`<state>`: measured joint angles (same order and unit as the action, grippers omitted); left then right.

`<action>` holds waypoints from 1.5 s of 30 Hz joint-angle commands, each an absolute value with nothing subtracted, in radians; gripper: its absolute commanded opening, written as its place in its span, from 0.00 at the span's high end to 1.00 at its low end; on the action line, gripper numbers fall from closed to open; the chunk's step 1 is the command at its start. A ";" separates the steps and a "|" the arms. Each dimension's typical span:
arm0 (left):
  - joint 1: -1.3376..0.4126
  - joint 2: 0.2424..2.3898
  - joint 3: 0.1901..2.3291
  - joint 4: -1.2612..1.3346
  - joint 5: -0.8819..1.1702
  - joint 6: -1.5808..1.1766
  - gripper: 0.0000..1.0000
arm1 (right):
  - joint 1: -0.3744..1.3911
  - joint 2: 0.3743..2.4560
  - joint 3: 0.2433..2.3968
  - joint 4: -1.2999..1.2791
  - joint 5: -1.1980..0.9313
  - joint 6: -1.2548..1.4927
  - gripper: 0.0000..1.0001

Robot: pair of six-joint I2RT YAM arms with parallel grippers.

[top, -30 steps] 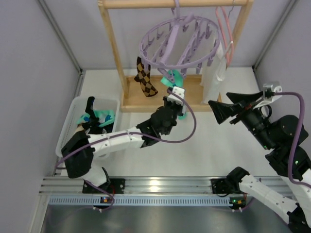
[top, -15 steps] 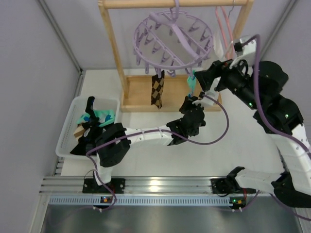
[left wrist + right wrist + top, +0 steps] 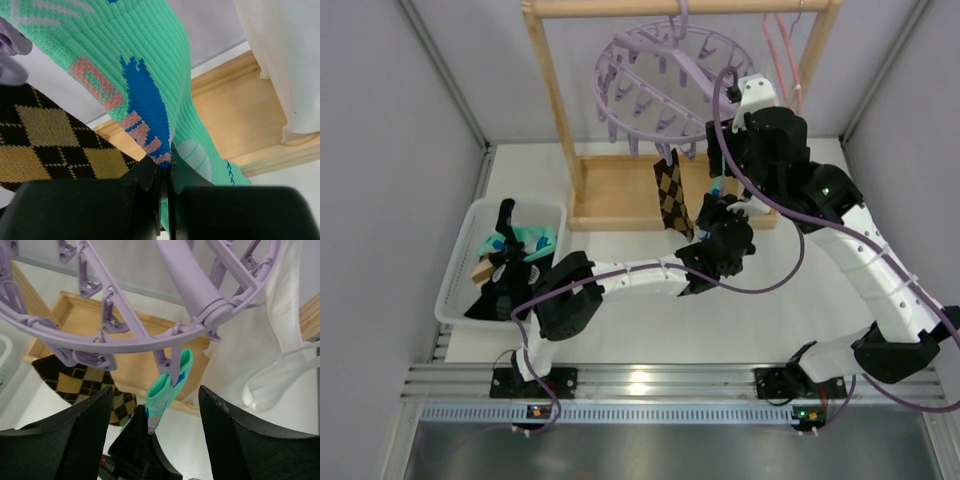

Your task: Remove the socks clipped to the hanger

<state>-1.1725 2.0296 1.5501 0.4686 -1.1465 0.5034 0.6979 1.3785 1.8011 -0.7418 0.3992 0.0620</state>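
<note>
Jaws: left gripper (image 3: 167,175) pinches green sock (image 3: 150,75), right gripper (image 3: 155,395) spread; argyle sock (image 3: 670,195) also on hanger (image 3: 125,342); other socks (image 3: 510,262) in basket (image 3: 535,204)

The left arm (image 3: 640,280) and right arm (image 3: 875,270) are white shells with black joints, each trailing a purple cable (image 3: 802,248); tool fingers (image 3: 65,440) are broad black wedges.

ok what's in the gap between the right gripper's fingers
Right wrist view: the mint-green sock, hanging from a lilac peg, shows in that gap, not yet gripped.
</note>
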 commanded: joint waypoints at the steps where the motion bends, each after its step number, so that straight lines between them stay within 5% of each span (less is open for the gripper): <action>1: -1.184 2.037 1.603 0.499 -1.158 0.526 1.00 | 0.712 1.394 1.806 -0.670 0.518 0.017 0.34; 41: -1.198 2.003 1.600 0.497 -1.135 0.506 1.00 | 0.804 1.592 1.730 -0.365 0.890 -0.140 0.45; 45: -1.198 1.991 1.589 0.497 -1.134 0.497 1.00 | 0.804 1.589 1.718 -0.331 0.922 -0.163 0.55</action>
